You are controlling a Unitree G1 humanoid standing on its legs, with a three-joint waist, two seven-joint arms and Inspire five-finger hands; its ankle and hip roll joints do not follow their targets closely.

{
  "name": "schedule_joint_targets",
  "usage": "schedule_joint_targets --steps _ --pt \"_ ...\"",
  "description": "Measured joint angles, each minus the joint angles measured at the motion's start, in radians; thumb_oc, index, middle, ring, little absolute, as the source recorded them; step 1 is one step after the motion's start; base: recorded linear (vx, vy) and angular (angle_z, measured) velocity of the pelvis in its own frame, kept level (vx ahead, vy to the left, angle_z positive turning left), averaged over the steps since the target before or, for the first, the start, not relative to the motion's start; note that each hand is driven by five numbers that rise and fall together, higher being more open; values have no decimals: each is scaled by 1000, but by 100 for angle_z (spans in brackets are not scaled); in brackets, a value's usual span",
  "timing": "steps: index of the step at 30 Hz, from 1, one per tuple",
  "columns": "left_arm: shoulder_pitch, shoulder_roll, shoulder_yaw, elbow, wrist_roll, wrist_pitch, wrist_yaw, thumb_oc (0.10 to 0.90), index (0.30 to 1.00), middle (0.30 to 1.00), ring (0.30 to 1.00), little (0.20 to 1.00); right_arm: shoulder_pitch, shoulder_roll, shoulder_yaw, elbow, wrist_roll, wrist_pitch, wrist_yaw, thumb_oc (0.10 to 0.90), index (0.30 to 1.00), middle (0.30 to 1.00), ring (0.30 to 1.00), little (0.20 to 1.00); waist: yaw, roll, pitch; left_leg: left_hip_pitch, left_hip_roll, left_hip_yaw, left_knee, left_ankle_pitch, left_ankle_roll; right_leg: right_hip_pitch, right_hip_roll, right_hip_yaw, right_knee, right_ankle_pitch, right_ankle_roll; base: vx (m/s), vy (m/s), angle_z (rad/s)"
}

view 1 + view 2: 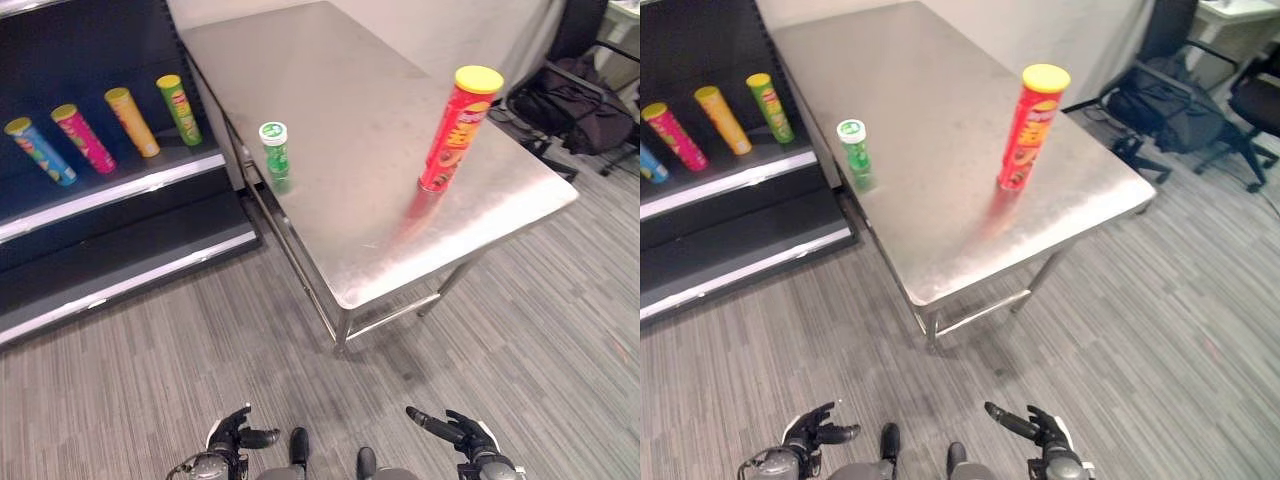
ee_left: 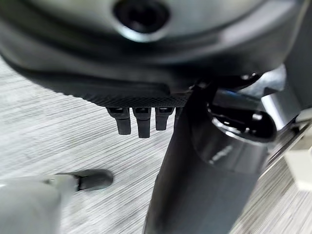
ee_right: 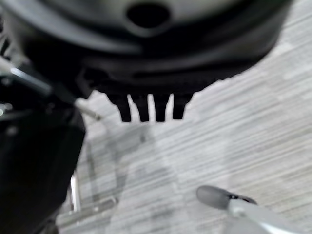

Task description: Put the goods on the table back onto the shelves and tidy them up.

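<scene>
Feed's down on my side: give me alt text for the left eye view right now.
A stainless steel table holds a tall red tube with a yellow lid and a short green tube with a white lid, both upright. To its left, four coloured tubes stand on a black shelf. Left hand and right hand hang open over grey carpet.

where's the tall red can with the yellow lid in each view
Left eye view: the tall red can stands upright on the steel table, right of centre, near the table's right edge.
Right eye view: the same can, closer to the picture's centre.
Left wrist view: not in it.
Right wrist view: not in it.
Shared landmark: the small green can near the table's left edge.
</scene>
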Motion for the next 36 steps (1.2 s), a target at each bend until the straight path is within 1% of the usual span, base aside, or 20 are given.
schedule_joint_targets --steps 1,2,3,5,7,8,11,12,13,16,18,20,22,23,26,28,29,30,33,36 --pt "4 0 3 29 0 3 -1 800 900 900 900 900 -18 -1 -3 4 0 1 3 800 900 900 900 900 12 9 3 10 14 36 0 -7 2 -40 0 11 73 -15 17 -19 99 -49" --pt "6 1 4 36 0 5 0 800 900 900 900 900 -24 -1 -4 7 0 2 3 800 900 900 900 900 11 12 3 14 18 41 0 -12 -5 -51 1 12 100 -22 28 -19 58 -59" --pt "13 8 8 70 0 8 1 800 900 900 900 900 -27 -2 -21 15 2 0 1 800 900 900 900 900 2 15 6 35 16 59 0 -33 -1 -100 -11 25 228 -61 68 28 48 -31" --pt "11 26 12 66 0 7 2 800 900 900 900 900 -5 -2 -36 25 6 2 0 800 900 900 900 900 1 -10 15 41 -7 58 0 -48 6 -132 -59 32 278 -102 86 78 15 -12" --pt "9 41 22 64 0 8 2 800 900 900 900 900 8 -1 -43 35 20 2 1 800 900 900 900 900 3 -22 22 40 -16 59 0 -49 9 -146 -110 27 238 -95 82 81 -38 -11" --pt "13 52 36 65 0 8 3 800 900 900 900 900 8 1 -53 37 31 2 1 800 900 900 900 900 -1 -16 26 36 0 58 0 -49 9 -154 -121 31 150 -72 94 94 -59 -10" --pt "11 76 61 64 0 8 14 800 900 900 900 900 40 -1 -80 25 44 4 -1 800 900 900 900 900 -33 -41 27 36 8 42 -4 -52 3 -149 -114 68 -57 72 124 96 -85 17" --pt "14 75 64 59 0 8 19 800 900 900 900 900 65 -4 -103 -2 44 8 -8 800 900 900 900 900 -52 -46 26 43 9 23 -5 -50 -8 -109 -108 82 -109 129 125 134 -121 28" --pt "37 63 68 17 0 7 18 800 900 900 900 900 101 -28 -121 -80 41 26 -16 800 900 900 900 900 -47 -48 27 68 28 34 -5 -61 -45 -87 -93 79 -133 201 97 147 -121 10" --pt "84 -2 81 -37 1 5 18 800 900 900 900 900 180 -124 -217 -386 40 30 -28 800 900 900 900 900 -72 -15 10 95 79 34 -5 -83 -80 -49 -45 56 -135 185 64 121 -95 -1" --pt "92 -42 80 -35 4 5 12 800 900 900 900 900 165 -208 -295 -475 34 4 -56 800 900 900 900 900 -71 4 -21 102 102 30 -5 -91 -91 -39 -24 43 -135 172 45 131 -93 10" --pt "103 -61 81 -36 23 5 8 800 900 900 900 900 154 -297 -339 -554 22 19 -62 800 900 900 900 900 -71 9 -33 106 113 17 -5 -96 -98 -26 -14 23 -135 163 32 103 -58 22" --pt "128 -58 76 -36 44 5 -8 800 900 900 900 900 67 -435 -432 -680 -1 -29 -77 800 900 900 900 900 -65 17 -53 123 117 2 0 -90 -112 -3 -11 3 -135 151 36 93 -50 25" --pt "128 -49 75 -35 49 5 -8 800 900 900 900 900 8 -444 -430 -717 0 -58 -77 800 900 900 900 900 -63 16 -53 124 114 -2 0 -88 -114 -3 -14 3 -135 152 35 48 -32 11" --pt "126 -42 75 -35 68 2 -10 800 900 900 900 900 -52 -445 -404 -754 8 -83 -64 800 900 900 900 900 -35 20 -56 118 103 -16 -1 -87 -115 6 -26 -7 -135 150 38 22 -31 16" --pt "139 -18 35 -30 79 3 -13 800 900 900 900 900 -169 -478 -308 -676 52 -91 -63 800 900 900 900 900 -14 23 -58 111 88 -36 -5 -89 -113 11 -43 -26 -134 146 43 6 -49 30" --pt "164 -9 28 -31 78 1 -24 800 900 900 900 900 -210 -517 -255 -631 73 -94 -62 800 900 900 900 900 21 24 -58 109 84 -43 -5 -90 -110 13 -49 -33 -134 145 46 8 -60 43" --pt "173 -9 29 -32 67 -2 -26 800 900 900 900 900 -295 -550 -182 -541 105 -97 -61 800 900 900 900 900 22 23 -58 103 79 -62 -4 -87 -111 18 -54 -51 -134 141 51 7 -66 39" --pt "169 -8 30 -38 59 -18 -27 800 900 900 900 900 -342 -567 -168 -495 145 -97 -59 800 900 900 900 900 69 25 -60 87 72 -96 0 -77 -108 19 -58 -86 -134 140 52 -9 -38 43" --pt "165 -7 28 -40 58 -26 -25 800 900 900 900 900 -451 -642 -76 -454 148 -101 -44 800 900 900 900 900 75 25 -59 63 52 -137 0 -61 -118 20 -78 -140 -135 134 59 -8 -33 50"
